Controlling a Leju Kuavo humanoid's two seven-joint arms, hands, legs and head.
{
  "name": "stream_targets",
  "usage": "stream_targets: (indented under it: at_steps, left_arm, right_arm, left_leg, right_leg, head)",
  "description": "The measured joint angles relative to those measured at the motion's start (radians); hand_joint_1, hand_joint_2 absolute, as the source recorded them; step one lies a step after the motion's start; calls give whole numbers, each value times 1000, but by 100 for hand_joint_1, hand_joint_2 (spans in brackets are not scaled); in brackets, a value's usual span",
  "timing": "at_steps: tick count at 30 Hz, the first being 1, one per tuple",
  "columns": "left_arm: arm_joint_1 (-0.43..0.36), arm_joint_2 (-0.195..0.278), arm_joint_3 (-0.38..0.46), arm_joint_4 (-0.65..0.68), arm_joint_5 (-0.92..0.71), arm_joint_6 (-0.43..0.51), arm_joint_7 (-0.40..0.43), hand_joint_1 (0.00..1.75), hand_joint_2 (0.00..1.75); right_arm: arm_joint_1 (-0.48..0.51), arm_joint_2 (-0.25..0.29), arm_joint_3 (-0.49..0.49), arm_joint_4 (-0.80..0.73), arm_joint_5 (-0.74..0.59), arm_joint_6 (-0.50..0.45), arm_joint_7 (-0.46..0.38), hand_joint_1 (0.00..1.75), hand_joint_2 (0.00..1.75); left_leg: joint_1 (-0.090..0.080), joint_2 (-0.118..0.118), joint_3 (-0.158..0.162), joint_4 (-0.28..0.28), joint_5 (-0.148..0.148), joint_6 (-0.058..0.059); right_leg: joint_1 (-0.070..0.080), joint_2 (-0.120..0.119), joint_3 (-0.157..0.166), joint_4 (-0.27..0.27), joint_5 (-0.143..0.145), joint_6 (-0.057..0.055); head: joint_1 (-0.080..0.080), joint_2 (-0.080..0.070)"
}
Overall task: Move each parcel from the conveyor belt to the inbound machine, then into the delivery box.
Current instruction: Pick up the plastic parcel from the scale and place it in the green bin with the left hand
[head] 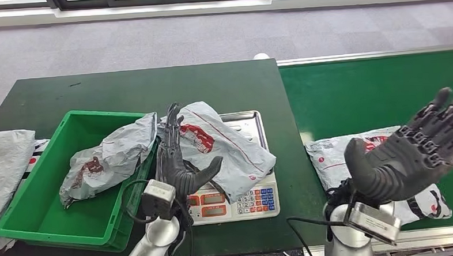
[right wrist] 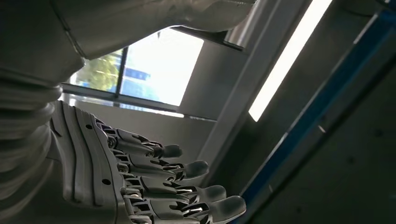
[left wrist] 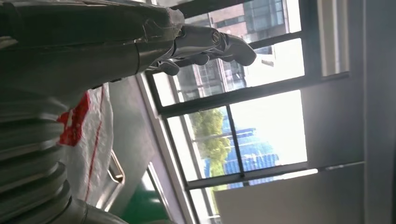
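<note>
Left hand (head: 176,159) open beside parcel (head: 225,142) — parcel lies on scale (head: 253,127).

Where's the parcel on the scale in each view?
Head view: the grey parcel with red print lies on the scale's steel tray, right of the green bin, the left hand against its near-left side.
Left wrist view: same parcel, just beyond the hand's ribbed cover, beside the tray edge.
Right wrist view: not in it.
Shared landmark: the steel tray.
</note>
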Motion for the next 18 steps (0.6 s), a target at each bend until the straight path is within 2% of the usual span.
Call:
stream_targets:
  at_steps: [4,8,12,14,18]
  left_arm:
    - [-145,-48,93,263,-56,34,29,0,175]
    - [-281,-86,150,501,-142,77,143,0,175]
    - [-370,-110,172,658,-233,130,257,0,175]
    - [-402,-117,177,720,-303,158,354,0,175]
    - [-437,-120,165,803,-497,188,609,0,175]
  right_arm:
    - [10,-1,7,-87,9,1,-2,0,175]
    - [13,-1,34,-127,58,1,4,0,175]
    - [7,-3,83,-133,117,2,13,0,175]
    - [4,-4,105,-132,122,2,8,0,175]
    - [-1,-5,132,-127,163,2,13,0,175]
  left_leg:
    - [0,0,0,0,2,0]
    - [0,0,0,0,3,1]
    - [0,0,0,0,4,1]
    - [0,0,0,0,4,1]
    - [0,0,0,0,3,1]
  right_leg:
    - [0,0,0,0,2,0]
    - [0,0,1,0,3,1]
    - [0,0,1,0,4,1]
    - [0,0,1,0,4,1]
    - [0,1,0,0,4,1]
  head:
    - [0,0]
    - [0,0]
    - [0,0]
    - [0,0]
    - [0,0]
